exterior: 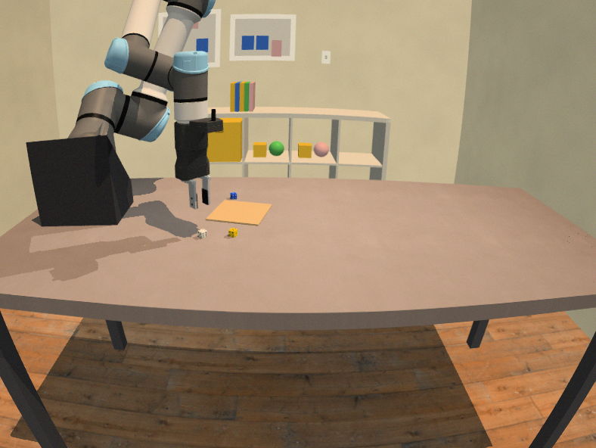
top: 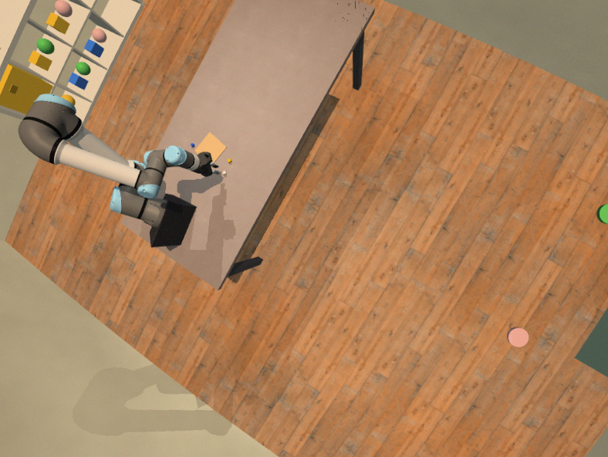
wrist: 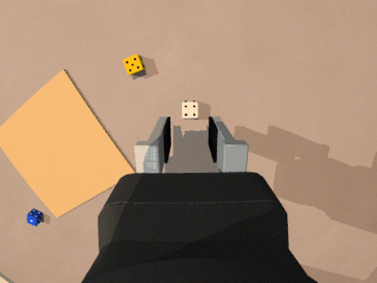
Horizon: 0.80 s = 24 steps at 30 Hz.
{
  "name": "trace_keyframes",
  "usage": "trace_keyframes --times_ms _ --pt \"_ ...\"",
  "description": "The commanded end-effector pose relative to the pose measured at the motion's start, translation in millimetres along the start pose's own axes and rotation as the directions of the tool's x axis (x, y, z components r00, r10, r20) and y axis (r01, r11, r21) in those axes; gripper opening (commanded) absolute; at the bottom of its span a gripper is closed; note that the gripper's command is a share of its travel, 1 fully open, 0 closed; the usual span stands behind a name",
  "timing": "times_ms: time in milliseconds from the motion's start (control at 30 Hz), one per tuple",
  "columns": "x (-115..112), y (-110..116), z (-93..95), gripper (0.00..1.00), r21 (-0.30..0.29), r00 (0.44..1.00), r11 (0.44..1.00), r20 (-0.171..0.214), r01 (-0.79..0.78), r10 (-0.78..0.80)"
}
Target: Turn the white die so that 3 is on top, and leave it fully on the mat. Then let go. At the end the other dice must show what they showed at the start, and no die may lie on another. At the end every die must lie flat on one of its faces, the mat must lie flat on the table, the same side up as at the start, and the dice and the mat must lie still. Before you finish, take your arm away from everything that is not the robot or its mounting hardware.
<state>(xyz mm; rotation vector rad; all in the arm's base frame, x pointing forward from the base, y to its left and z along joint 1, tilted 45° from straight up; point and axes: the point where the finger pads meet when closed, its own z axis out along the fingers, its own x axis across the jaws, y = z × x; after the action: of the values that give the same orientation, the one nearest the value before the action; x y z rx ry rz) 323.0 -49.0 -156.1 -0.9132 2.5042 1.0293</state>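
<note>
The white die (top: 224,172) (exterior: 202,233) (wrist: 189,109) is seen on the table (top: 255,73) (exterior: 385,250) (wrist: 287,57), off the mat (top: 211,144) (exterior: 240,213) (wrist: 67,143), with four pips shown on its upper face. The pincer (top: 214,169) (exterior: 199,198) (wrist: 189,130) is held above the table with its fingers pointed downward; they are parted partway, and nothing is gripped between them. In the wrist view, the white die is framed just beyond the gap between the fingertips.

The yellow die (top: 229,160) (exterior: 233,232) (wrist: 133,65) is placed near the white die, apart from it, with five pips uppermost; it too is located off the mat. The blue die (top: 192,144) (exterior: 233,195) (wrist: 34,217) is set just beside a corner of the mat, well apart from the white die. The mat is laid flat, and no die is borne by it. In the exterior view, the black block (top: 173,221) (exterior: 76,183) under the arm is positioned at one end of the table, well apart from the yellow die. No die is stacked on another.
</note>
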Motion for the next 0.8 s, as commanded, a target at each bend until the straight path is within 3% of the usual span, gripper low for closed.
trace_keyframes --times_ms 0,767 --pt "0.0 -0.4 -0.4 0.64 0.001 1.0 1.0 0.0 0.0 0.0" --pt "0.1 -0.5 3.6 0.64 0.001 1.0 1.0 0.0 0.001 -0.001"
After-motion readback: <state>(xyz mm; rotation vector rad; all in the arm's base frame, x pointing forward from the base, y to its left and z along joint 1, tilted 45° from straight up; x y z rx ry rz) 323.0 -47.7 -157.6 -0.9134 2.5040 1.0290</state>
